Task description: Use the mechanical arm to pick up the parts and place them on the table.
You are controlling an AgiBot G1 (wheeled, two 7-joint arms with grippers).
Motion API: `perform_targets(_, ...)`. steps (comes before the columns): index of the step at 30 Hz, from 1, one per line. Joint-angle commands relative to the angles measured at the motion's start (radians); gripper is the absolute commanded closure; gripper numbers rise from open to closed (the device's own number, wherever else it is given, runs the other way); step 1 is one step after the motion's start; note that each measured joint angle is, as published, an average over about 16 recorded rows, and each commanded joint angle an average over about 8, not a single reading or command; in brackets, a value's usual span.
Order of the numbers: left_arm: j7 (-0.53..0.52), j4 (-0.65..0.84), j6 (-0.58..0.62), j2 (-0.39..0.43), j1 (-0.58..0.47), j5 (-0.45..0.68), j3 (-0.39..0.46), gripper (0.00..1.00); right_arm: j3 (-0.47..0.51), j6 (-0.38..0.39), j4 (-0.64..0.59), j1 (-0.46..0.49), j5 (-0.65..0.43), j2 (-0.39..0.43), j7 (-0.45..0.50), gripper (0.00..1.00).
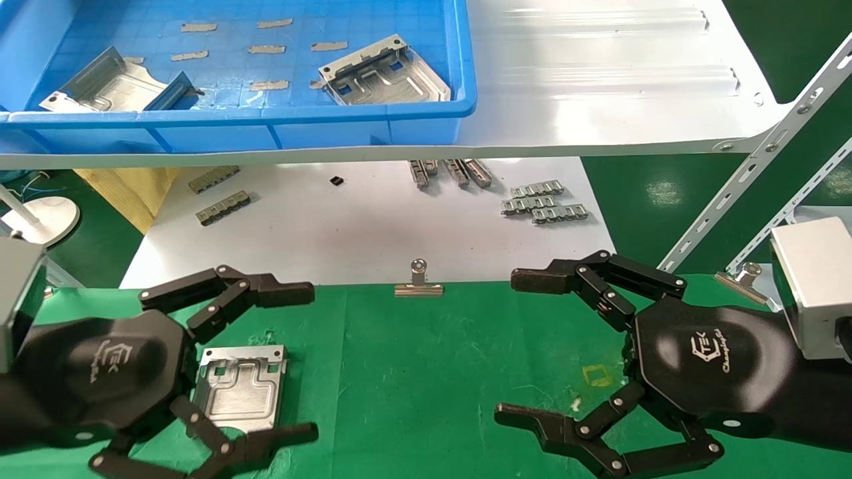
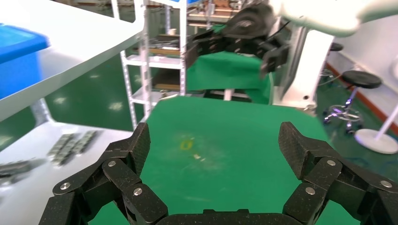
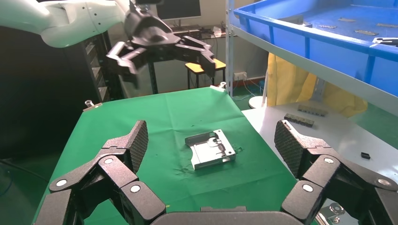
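On the green tabletop [image 1: 426, 372], near its left side, one silvery part [image 1: 241, 387] is seen lying flat, and it is framed by the spread fingers [image 1: 266, 291] of the left gripper [image 1: 303, 362] without being touched by them. Nothing is gripped by that hand; its fingers are released and held wide. The same plate [image 3: 209, 149] is shown from the right wrist camera, resting alone on the cloth. To the right, the right gripper [image 1: 509, 349] is held over bare green cloth, its fingers [image 1: 542, 276] likewise released and empty. Farther off, on the white shelf board [image 1: 599, 73], a blue bin [image 1: 233, 120] is placed, and two more parts are contained in it: one at its left [image 1: 110, 85] and one toward its right [image 1: 386, 73]. Between shelf and tabletop, small grey link strips [image 1: 542, 203] are scattered on a white sheet [image 1: 346, 226], and a silver binder clip [image 1: 419, 283] is seated at the cloth's far edge.
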Motion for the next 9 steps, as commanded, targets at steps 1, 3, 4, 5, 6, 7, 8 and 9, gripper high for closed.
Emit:
perform_targets(1,-0.032,-0.041,-0.003,-0.007,0.015,-0.009,-0.014,0.0,0.0,0.0,0.0,0.0,0.0,0.0,0.0,0.0)
perform_targets(3,-0.044,-0.063,-0.005,-0.011,0.023,-0.014,-0.022,0.0,0.0,0.0,0.0,0.0,0.0,0.0,0.0,0.0)
perform_targets(4,-0.048,-0.07,-0.005,-0.012,0.025,-0.015,-0.024,0.0,0.0,0.0,0.0,0.0,0.0,0.0,0.0,0.0)
perform_targets(5,-0.05,-0.075,-0.006,-0.013,0.027,-0.017,-0.026,0.0,0.0,0.0,0.0,0.0,0.0,0.0,0.0,0.0)
perform_targets(6,-0.052,-0.08,-0.006,-0.014,0.029,-0.018,-0.028,0.0,0.0,0.0,0.0,0.0,0.0,0.0,0.0,0.0)
perform_targets(7,-0.052,-0.082,-0.006,-0.014,0.03,-0.019,-0.028,0.0,0.0,0.0,0.0,0.0,0.0,0.0,0.0,0.0)
perform_targets(8,-0.051,-0.082,-0.007,-0.014,0.03,-0.019,-0.029,0.0,0.0,0.0,0.0,0.0,0.0,0.0,0.0,0.0)
perform_targets(9,-0.05,-0.081,-0.007,-0.014,0.03,-0.019,-0.029,0.0,0.0,0.0,0.0,0.0,0.0,0.0,0.0,0.0)
